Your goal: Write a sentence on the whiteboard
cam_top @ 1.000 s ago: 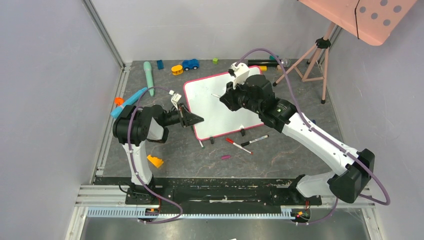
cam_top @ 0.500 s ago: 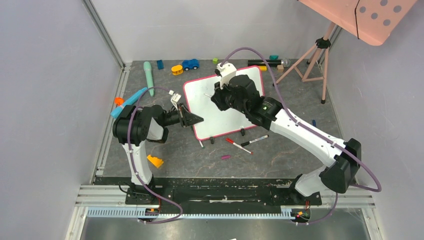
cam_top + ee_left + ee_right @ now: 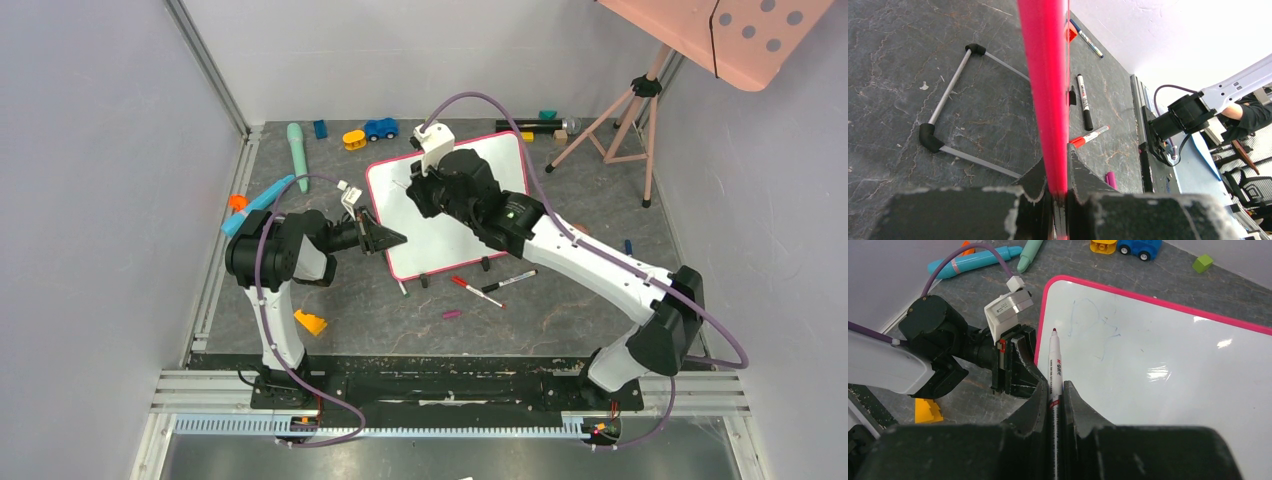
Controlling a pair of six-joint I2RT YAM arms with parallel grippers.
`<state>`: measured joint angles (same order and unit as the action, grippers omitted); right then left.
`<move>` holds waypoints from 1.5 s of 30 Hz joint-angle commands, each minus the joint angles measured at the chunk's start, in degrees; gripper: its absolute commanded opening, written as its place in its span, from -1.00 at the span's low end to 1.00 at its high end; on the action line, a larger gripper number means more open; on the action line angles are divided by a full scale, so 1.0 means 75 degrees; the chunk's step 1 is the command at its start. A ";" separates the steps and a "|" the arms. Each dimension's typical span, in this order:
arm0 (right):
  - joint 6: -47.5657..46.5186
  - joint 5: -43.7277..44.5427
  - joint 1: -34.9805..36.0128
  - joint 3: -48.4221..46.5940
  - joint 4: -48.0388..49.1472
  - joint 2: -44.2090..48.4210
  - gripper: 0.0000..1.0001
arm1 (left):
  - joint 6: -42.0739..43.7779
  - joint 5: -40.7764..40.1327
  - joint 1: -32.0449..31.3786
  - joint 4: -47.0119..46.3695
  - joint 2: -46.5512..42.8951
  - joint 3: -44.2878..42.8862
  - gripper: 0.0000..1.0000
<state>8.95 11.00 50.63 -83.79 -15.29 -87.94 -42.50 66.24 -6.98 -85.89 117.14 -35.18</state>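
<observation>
Your worktop (image 3: 560, 300) is a dark, stone-patterned slab with walls on three sides. The whiteboard (image 3: 445, 240) stands near its middle, propped at a tilt on two black feet at its near edge; the left wrist view shows a wire stand (image 3: 948, 95) behind it. The pink-red frame runs all round the board.

Your left arm reaches in from the left. Its left pincer (image 3: 393, 239) is pressed together on the board's left edge, and in the wrist view the frame (image 3: 1045, 75) runs straight down between the fingers.

Your right arm stretches across the board from the right. Its right pincer (image 3: 1054, 390) is pinching a marker (image 3: 1054, 362), which points out past the fingertips toward the board's upper left corner. The tip sits over the white surface just inside the frame; you cannot tell whether it touches.

The sentence (image 3: 1093, 325) shows only as a few faint thin strokes near that corner, just right of the tip, too pale to read as words.

Two loose pens lie on the worktop just in front of the board, one with a red cap (image 3: 476, 291) and one with a black cap (image 3: 510, 281). A small magenta cap (image 3: 452, 314) lies nearer you.
</observation>
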 commanded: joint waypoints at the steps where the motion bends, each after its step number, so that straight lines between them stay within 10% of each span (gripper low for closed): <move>1: -0.0278 0.0325 0.0144 -0.0540 0.0502 -0.0211 -1.00 | 0.1184 -0.0459 0.0231 -0.0443 0.0373 0.0054 -0.96; 45: -0.0777 0.1261 0.0181 -0.2061 0.0108 -0.2249 -1.00 | 0.1286 -0.0451 0.0238 -0.0443 0.0299 0.0166 -0.96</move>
<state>4.12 18.57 51.92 -96.23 -15.97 -104.55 -42.59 66.46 -6.83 -85.95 117.25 -35.18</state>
